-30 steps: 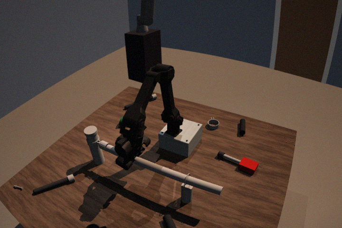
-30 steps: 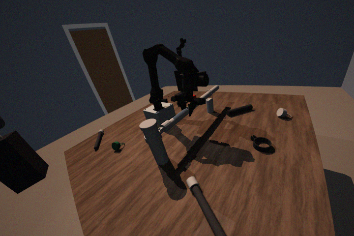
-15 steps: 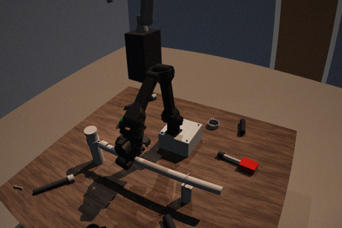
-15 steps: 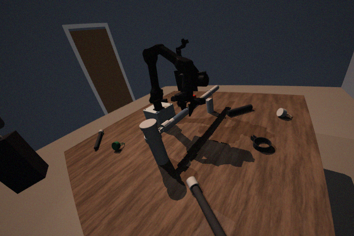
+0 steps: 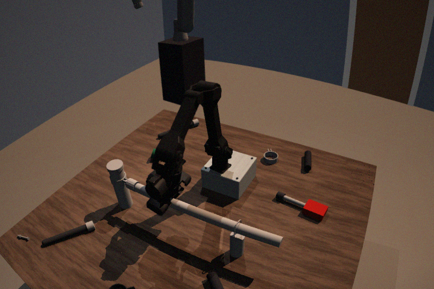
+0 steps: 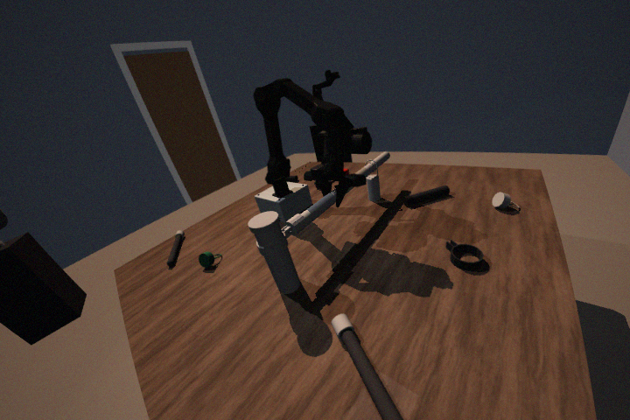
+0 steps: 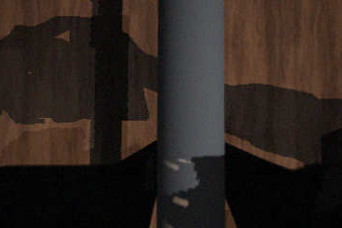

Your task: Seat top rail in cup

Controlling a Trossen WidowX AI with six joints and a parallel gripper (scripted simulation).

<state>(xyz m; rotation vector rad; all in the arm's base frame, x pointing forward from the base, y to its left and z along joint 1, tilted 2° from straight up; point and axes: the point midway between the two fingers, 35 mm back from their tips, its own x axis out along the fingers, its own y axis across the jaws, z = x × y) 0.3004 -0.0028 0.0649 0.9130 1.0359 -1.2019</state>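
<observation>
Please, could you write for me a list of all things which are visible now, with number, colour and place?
rail: one, pale, through loop cap
loop cap: one, grey, on short post
short post: one, pale
big post: one, pale, opposite end
cup: one, pale, beside big post
mallet: one, red head, behind rail
rings: two; grey, dark
green cap: one, beyond big post
white cap: one, table's far side
dark rods: several, scattered
table: one, brown
door: one, brown, wall
arm: one, black, on pale box
gripper: one, black, shut on rail
</observation>
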